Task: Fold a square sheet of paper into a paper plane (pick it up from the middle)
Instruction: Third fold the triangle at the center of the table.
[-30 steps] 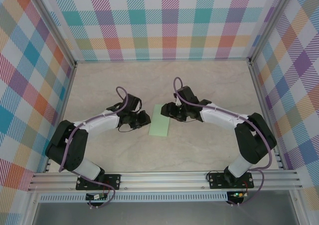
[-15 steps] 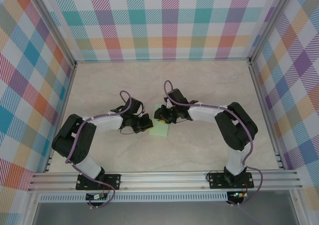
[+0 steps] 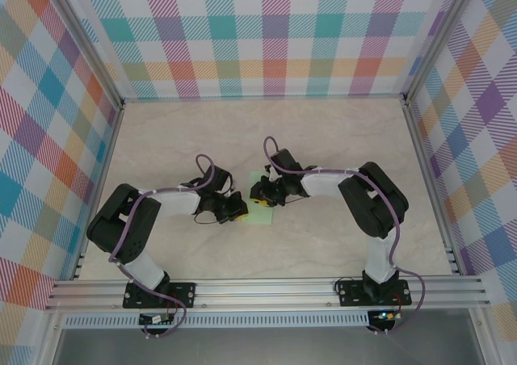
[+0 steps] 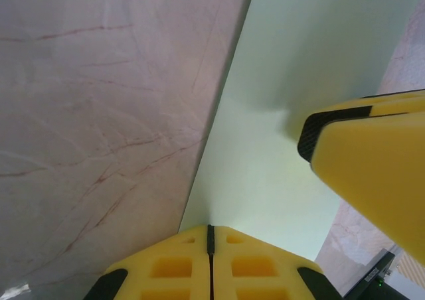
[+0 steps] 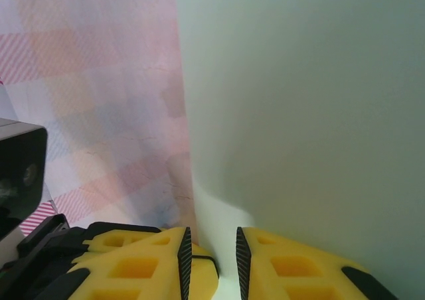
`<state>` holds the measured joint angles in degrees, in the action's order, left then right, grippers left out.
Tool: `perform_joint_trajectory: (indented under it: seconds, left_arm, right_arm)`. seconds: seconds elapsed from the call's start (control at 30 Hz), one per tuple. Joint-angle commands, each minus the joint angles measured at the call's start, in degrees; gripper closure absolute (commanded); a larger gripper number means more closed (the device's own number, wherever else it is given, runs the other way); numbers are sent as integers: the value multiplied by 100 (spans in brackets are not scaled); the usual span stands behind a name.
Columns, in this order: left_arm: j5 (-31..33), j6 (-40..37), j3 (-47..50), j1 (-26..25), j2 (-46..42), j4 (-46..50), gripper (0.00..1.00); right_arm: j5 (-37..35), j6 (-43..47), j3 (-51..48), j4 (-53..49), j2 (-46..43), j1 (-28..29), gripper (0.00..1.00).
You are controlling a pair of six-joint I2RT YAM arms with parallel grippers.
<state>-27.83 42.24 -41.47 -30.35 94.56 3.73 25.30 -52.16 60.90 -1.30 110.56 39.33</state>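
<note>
At mid-table: sheet of paper between 2 arms

On the marbled table, pale green and smooth, with a gripper at either side. At its left edge, left gripper, clenched tight. Over its middle, right gripper, narrowly parted, paper edge running into the gap

No text legible, as far as visible
</note>
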Motion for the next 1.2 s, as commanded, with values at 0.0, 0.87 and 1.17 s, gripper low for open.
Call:
perform_joint_trajectory:
  seconds: [0.0,0.87,1.17]
  left_arm:
    - [40,-3,204,-189,50,271,94]
    - [254,-199,323,-505,-1053,854,93]
    - [579,-94,15,-500,-941,500,93]
  right_arm:
    - [177,137,-202,-75,30,57,74]
    - [-475,404,-413,-830,-69,65,78]
    - [-380,391,-413,-760,-154,66,78]
